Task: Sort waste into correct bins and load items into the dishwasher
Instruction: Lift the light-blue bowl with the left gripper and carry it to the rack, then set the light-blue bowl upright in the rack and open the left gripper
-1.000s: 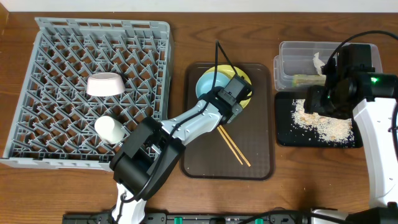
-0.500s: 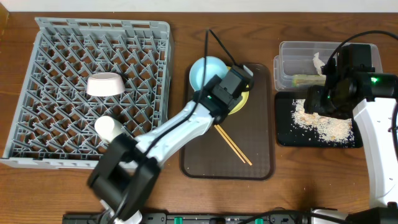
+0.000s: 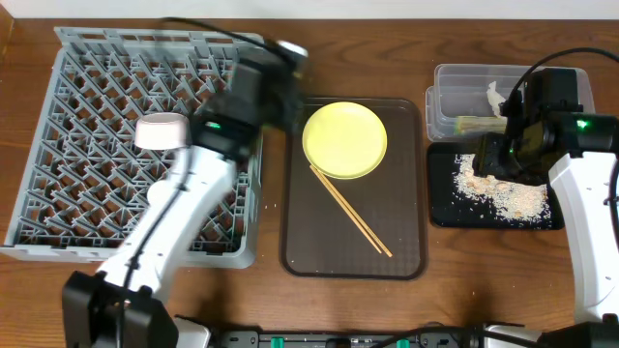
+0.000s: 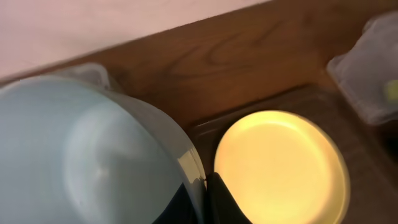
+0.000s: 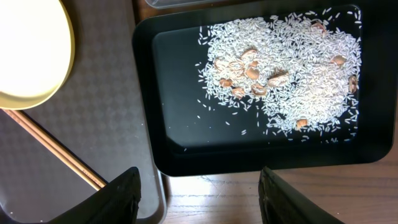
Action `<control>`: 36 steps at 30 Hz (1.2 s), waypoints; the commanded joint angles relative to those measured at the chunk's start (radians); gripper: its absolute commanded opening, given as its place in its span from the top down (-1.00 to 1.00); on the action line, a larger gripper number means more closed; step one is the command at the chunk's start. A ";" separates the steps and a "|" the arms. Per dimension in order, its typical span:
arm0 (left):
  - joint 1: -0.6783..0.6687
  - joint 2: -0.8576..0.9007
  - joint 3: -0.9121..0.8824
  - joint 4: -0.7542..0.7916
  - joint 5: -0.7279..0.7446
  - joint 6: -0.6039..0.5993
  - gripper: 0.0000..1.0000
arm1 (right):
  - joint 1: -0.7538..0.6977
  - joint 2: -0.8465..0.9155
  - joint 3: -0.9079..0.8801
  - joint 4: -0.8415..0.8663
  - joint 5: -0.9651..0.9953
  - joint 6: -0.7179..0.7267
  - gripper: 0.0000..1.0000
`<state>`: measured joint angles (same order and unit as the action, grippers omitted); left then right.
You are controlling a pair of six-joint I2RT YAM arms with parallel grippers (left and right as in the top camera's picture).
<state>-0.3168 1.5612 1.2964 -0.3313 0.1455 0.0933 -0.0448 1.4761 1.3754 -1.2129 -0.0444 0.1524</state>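
Left tool [image 4: 204, 190] is pinching the rim of the light blue bowl [image 4: 93, 155]. Dark fingers look to sit either side of the wall, at the bottom of the wrist view. The bowl is in the air just off the back-left corner of the brown tray [image 3: 319, 242], at the edge of the dish rack [image 3: 97, 193] that stands left of the tray. The overhead view is blurred there, so the bowl can't be read in it.

Handling, my read:
- Stiff, light, with a smooth and probably slick wall. Can't tell the material, so treat it as breakable.
- A one-point rim grip lets it swing. Go slow and lean it between the pegs before letting go.

Right tool [image 5: 202, 193] is about half open and empty, over the black tray [image 5: 186, 155] with the rice [image 5: 286, 81], right of the brown tray.

Yellow plate [image 3: 345, 140] and chopsticks [image 3: 350, 210] lie on the brown tray. The thin sticks will likely roll, so pinch them mid-length.
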 commanded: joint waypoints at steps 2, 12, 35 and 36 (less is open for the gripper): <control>0.190 0.006 0.019 0.008 0.483 -0.110 0.85 | -0.008 -0.011 0.018 -0.004 0.011 0.011 -0.17; 0.465 0.157 0.019 0.123 0.967 -0.229 0.85 | -0.007 -0.011 0.018 -0.004 0.010 0.011 -0.17; 0.646 0.365 0.018 0.350 1.210 -0.599 0.85 | -0.008 -0.011 0.018 -0.010 0.011 0.011 -0.16; 0.645 0.365 0.018 0.381 1.223 -0.636 0.85 | -0.008 -0.011 0.018 -0.010 0.011 0.011 -0.16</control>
<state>0.3271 1.9038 1.3048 -0.0097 1.2877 -0.4179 -0.0448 1.4761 1.3754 -1.2194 -0.0444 0.1524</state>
